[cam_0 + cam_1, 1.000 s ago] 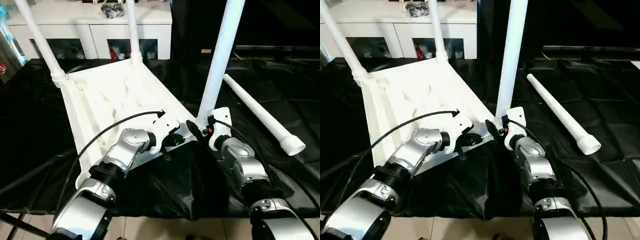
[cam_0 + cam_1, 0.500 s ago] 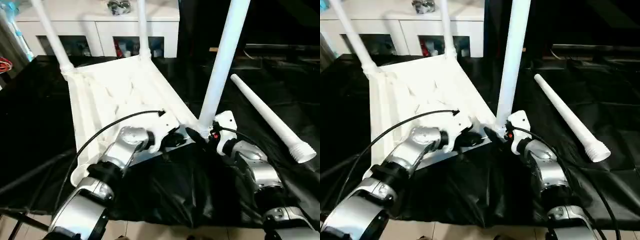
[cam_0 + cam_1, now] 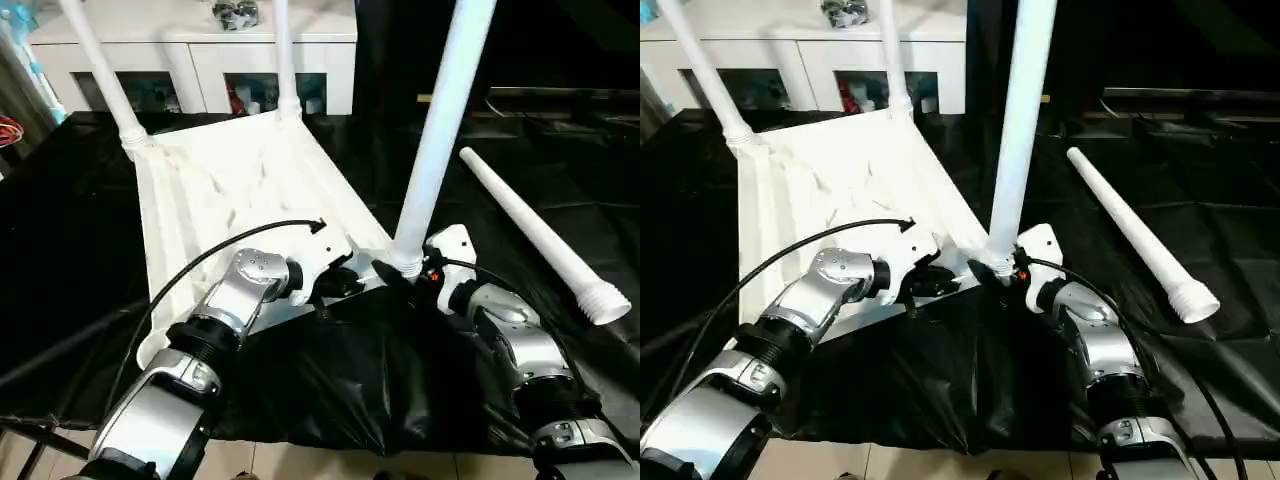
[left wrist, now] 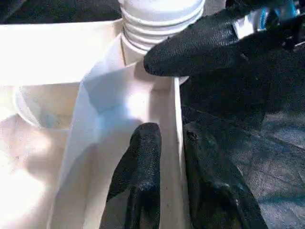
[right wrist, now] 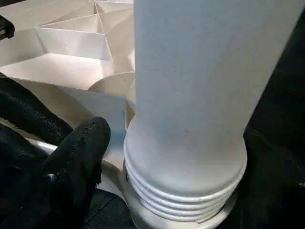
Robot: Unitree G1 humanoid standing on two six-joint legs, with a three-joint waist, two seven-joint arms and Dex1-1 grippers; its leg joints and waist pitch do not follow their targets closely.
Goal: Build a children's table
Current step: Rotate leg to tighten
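Black sheeting [image 3: 90, 260] underlies the upturned table top [image 3: 240, 190]; left jaws [image 4: 171, 157] pinch its rim, right jaws [image 3: 405, 278] clasp the near leg [image 5: 190, 95].

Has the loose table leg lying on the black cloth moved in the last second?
No. The loose leg lies at the same angle beside the upturned tabletop; its small shift matches the white cabinet's, so the camera moved.

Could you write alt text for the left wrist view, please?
The left gripper clamps its two black fingers over the white tabletop's rim. Just beyond, a leg's ribbed end sits at the corner socket, with the right gripper's finger against it.
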